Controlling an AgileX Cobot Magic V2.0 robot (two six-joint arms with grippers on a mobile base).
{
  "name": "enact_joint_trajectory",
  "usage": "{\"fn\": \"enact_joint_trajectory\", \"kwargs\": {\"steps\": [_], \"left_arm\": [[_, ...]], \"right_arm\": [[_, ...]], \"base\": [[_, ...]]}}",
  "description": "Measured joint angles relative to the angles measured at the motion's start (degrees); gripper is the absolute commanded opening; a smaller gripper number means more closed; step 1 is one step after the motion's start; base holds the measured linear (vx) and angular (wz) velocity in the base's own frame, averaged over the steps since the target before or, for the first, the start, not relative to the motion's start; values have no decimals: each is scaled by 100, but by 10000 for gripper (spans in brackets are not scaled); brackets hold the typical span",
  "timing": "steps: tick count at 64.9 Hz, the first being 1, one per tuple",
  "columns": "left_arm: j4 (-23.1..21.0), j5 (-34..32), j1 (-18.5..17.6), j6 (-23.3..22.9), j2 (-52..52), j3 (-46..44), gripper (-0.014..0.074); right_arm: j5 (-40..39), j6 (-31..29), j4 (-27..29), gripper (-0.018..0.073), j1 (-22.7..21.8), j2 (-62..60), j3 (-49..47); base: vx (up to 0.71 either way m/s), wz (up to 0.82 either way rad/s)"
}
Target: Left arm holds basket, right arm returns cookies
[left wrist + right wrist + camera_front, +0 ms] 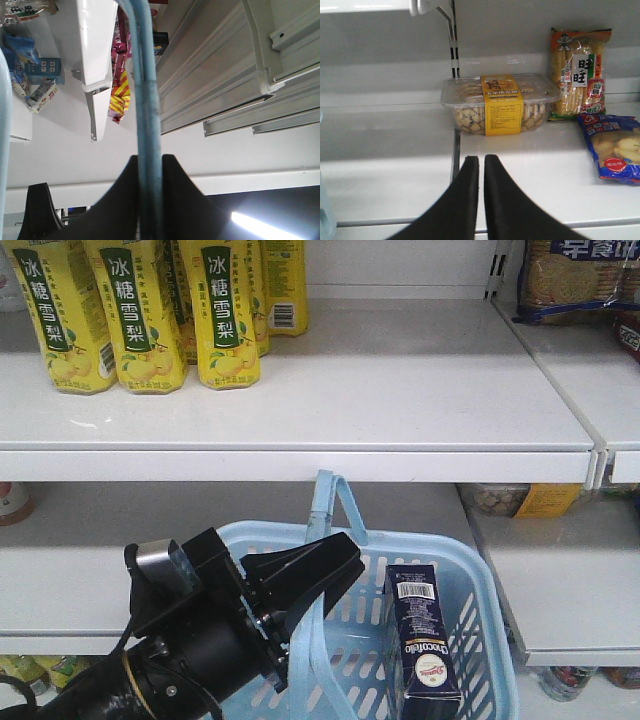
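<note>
Here, left gripper (150, 160) clamps the basket (492, 600) handle — cookies (420, 640) upright inside.

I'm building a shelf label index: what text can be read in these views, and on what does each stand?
"冰糖雪梨": on the yellow bottles.
"早餐": on the biscuit pack; the rest is cut off.
"旺旺": on the orange snack bag.
Too blurred to read: the white lettering and barcode digits on the cookies carton.
Too small to read: the print on the clear tub and the blue bag.
</note>
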Motion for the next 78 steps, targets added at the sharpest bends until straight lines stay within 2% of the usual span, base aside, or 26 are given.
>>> {"fn": "enact_joint_trajectory", "kwargs": {"steps": [78], "left_arm": [[67,0,-11,-17,0,0,-3]], "right_arm": [[0,0,0,-6,0,0,0]], "base": [[0,1]]}}
